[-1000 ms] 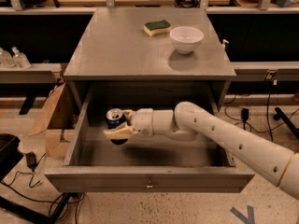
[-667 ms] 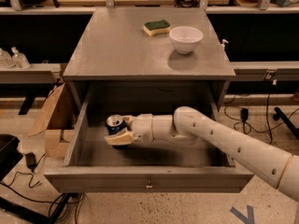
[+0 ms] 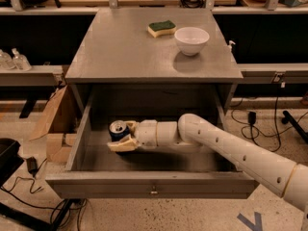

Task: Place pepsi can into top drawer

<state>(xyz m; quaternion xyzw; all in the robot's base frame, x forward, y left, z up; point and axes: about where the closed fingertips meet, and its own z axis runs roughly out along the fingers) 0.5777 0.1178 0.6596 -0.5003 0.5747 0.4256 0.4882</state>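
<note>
The top drawer (image 3: 149,185) is pulled wide open under the grey tabletop, with a small metal knob at the centre of its front panel. My gripper (image 3: 121,136) reaches into the drawer from the right, low over its left half. It is opening around the pepsi can (image 3: 118,129), a dark blue can with a silver top, upright close to the drawer floor. The cream fingers (image 3: 123,145) wrap the can's lower side and hide its base.
A white bowl (image 3: 191,40) and a green-and-yellow sponge (image 3: 161,28) sit on the tabletop (image 3: 120,52) above the drawer. A cardboard box (image 3: 54,124) stands left of the cabinet. Cables lie on the floor on both sides.
The gripper has lowered the can deeper into the drawer and slightly leftward; it is now letting go of the can.
</note>
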